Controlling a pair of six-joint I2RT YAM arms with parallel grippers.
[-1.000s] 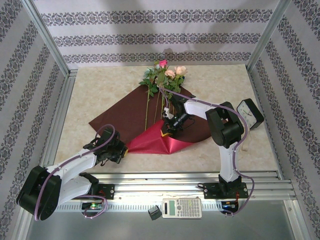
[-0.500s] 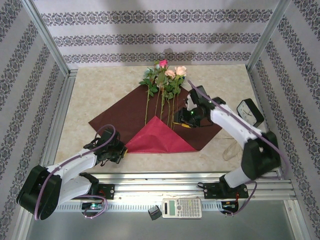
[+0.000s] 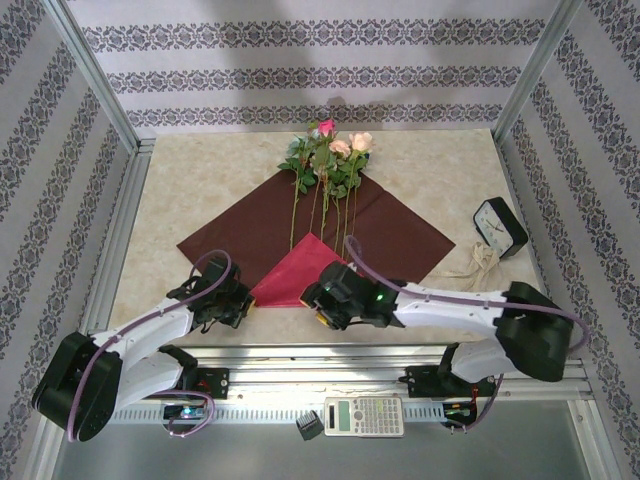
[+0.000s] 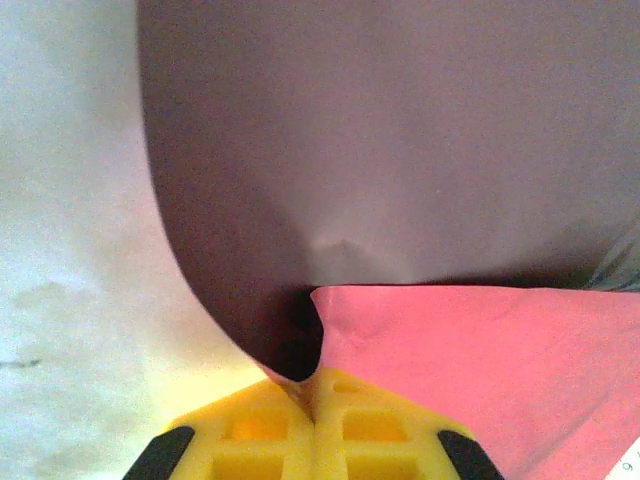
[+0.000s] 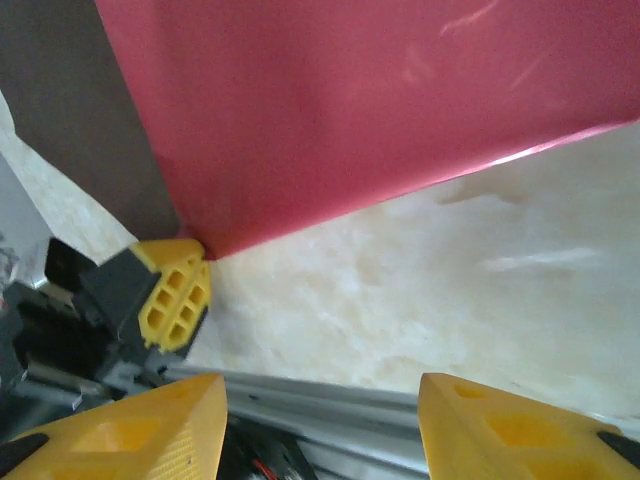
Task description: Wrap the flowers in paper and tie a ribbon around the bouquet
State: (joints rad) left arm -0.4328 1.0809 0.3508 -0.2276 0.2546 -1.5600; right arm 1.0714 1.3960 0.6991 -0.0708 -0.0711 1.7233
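Right hand [image 3: 319, 299] now over marble table [image 3: 200, 180]

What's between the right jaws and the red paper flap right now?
Bare marble table and a strip of metal rail. In the right wrist view the open right gripper sits short of the paper.

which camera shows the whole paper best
Top external: the whole paper lies spread as a diamond, its near corner folded over, brighter red. Left wrist sees the fold pinched in the left end effector; right wrist sees the red flap's edge up close.
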